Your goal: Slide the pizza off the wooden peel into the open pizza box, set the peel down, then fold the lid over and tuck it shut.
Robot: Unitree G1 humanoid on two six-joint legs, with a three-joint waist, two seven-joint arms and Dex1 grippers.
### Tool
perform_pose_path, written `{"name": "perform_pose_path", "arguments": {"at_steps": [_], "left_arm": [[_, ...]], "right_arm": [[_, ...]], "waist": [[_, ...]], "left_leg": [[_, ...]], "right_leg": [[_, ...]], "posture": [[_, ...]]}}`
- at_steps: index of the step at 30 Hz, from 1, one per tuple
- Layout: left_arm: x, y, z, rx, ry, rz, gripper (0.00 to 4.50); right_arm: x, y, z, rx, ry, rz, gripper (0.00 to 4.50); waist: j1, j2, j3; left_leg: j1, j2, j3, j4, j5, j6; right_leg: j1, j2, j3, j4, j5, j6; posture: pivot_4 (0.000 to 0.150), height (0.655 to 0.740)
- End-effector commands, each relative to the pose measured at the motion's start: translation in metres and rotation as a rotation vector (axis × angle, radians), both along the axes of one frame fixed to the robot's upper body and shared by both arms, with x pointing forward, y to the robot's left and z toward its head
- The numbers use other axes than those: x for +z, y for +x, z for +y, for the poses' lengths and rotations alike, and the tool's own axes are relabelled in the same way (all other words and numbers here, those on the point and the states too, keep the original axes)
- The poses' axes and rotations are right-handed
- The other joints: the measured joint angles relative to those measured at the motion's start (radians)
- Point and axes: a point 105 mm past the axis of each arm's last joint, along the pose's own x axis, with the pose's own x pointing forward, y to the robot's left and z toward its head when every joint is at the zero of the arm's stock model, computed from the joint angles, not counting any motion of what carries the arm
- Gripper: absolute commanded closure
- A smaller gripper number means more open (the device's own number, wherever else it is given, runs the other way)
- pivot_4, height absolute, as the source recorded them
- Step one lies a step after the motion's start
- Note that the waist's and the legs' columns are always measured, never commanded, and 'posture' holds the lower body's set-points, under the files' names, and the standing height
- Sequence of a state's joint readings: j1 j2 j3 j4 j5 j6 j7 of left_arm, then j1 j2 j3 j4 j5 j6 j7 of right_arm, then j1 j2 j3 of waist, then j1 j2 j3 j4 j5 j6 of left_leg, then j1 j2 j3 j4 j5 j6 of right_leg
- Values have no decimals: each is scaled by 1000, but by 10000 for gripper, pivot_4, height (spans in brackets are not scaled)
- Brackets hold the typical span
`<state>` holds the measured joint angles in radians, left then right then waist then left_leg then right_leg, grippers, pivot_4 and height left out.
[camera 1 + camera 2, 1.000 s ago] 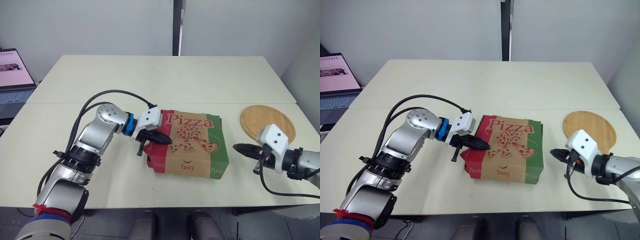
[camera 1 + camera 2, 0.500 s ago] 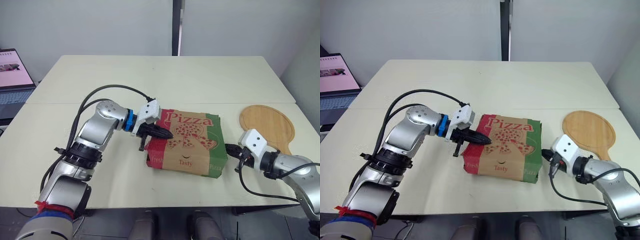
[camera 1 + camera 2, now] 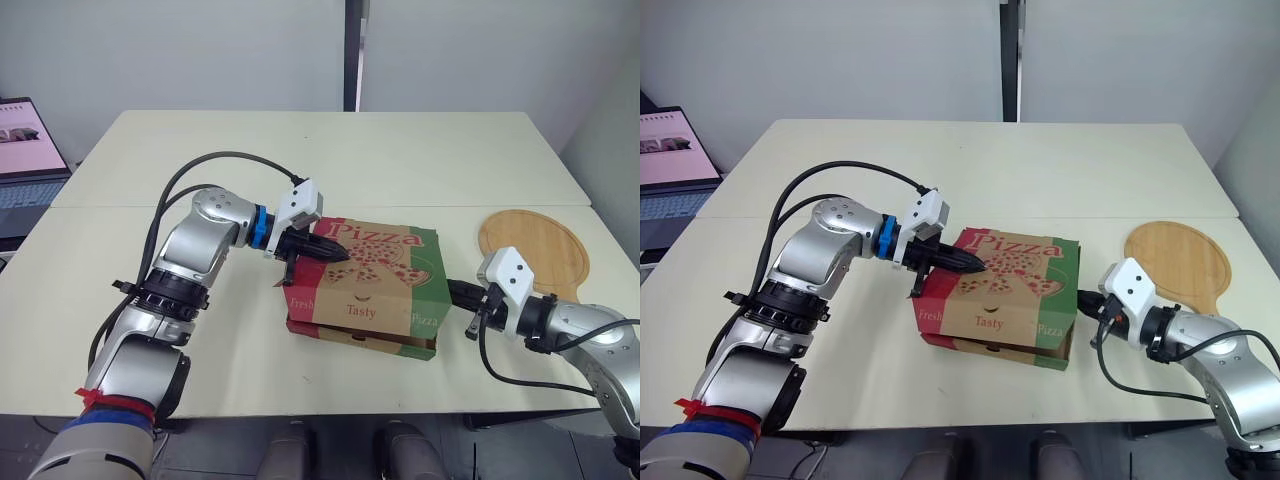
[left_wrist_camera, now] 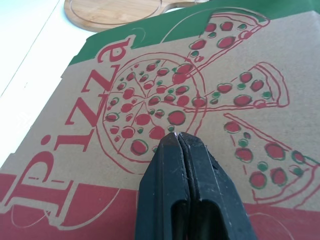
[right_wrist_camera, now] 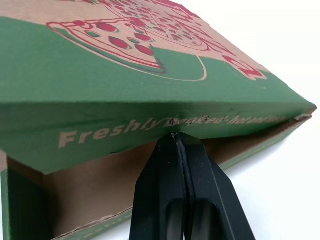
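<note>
While a laptop (image 3: pixel 22 150) is sitting open at the far left, beside the pale surface (image 3: pixel 330 150), the left arm is reaching in over that surface toward the middle. The left end effector (image 3: pixel 337 254) is resting its tip on the left part of the lid (image 3: pixel 390 262). In the left wrist view its two black fingers (image 4: pixel 162 170) are lying pressed together with nothing between them. Their shared tip is touching the round pizza drawing printed on the cardboard.

The pizza box (image 3: pixel 360 312) is sitting near the middle of the surface, toward the near edge, with the lid folded down over it. The front flap, printed with "Fresh", "Tasty" and "Pizza", is raised above the front wall of the base. A strip of that base is showing beneath the flap along the near edge.

On the box's right side, the right end effector (image 3: pixel 453 292) is pointing in at the green side of the lid. In the right wrist view its fingers (image 5: pixel 160 190) are closed against each other, gripping nothing. Their tip is meeting the lower edge of the green side flap. That flap is standing away from the base, and the brown inside of the box is showing through the opening under it.

Farthest right, the wooden peel (image 3: pixel 530 240) is lying flat on the surface. It is lying apart from the box and just beyond the right arm, which is covering part of its handle.
</note>
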<state>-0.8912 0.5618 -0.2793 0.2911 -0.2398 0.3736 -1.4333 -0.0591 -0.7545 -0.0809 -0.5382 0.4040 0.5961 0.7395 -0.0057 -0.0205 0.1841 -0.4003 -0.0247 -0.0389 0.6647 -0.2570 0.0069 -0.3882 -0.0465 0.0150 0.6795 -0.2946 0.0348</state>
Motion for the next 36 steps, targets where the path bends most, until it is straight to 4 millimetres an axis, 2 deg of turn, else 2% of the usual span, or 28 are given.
{"name": "perform_pose_path", "arguments": {"at_steps": [1,7,11,16,19,22,24,31,36], "left_arm": [[0,-3,-1,-47,42,-43,44864],[-9,-3,-2,-60,77,-71,44864],[-11,-1,1,-57,101,-88,44864],[-12,0,2,-55,105,-92,44864],[-12,0,3,-53,104,-92,44864],[-9,2,3,-49,96,-92,45000],[-8,2,3,-47,93,-94,45000],[-7,3,1,-51,80,-97,45000],[-6,3,-1,-57,72,-100,45000]], "right_arm": [[8,-6,3,28,-41,-58,45000],[3,-10,3,32,-85,-69,45000],[-5,-16,-9,18,-166,-48,45000],[7,-19,-41,-61,-221,-63,45000],[20,-23,-49,-74,-194,-64,45000],[44,-34,-38,-6,-88,-20,38975],[52,-43,-23,71,-75,1,32039],[45,-58,14,240,-166,13,6990],[32,-46,22,236,-238,-41,6990]], "waist": [[0,0,0],[0,0,0],[1,0,0],[2,0,0],[2,0,0],[2,0,0],[1,0,0],[3,0,0],[3,0,0]], "left_leg": [[0,0,0,0,0,0],[0,0,0,0,0,0],[0,0,0,0,0,0],[0,0,0,0,0,0],[0,0,0,0,0,0],[0,0,0,0,0,0],[0,0,0,0,0,0],[0,0,-1,1,0,0],[0,0,-1,1,0,0]], "right_leg": [[0,0,0,0,0,0],[0,0,0,0,0,0],[0,1,0,0,0,0],[0,1,0,0,0,0],[1,1,0,0,0,0],[1,1,0,0,0,0],[1,1,0,0,0,0],[1,1,0,0,0,0],[1,1,0,0,0,0]], "posture": [[1500,7400],[1500,7400],[1500,7400],[1500,7400],[1500,7400],[1500,7400],[1500,7400],[1500,7400],[1500,7400]]}}
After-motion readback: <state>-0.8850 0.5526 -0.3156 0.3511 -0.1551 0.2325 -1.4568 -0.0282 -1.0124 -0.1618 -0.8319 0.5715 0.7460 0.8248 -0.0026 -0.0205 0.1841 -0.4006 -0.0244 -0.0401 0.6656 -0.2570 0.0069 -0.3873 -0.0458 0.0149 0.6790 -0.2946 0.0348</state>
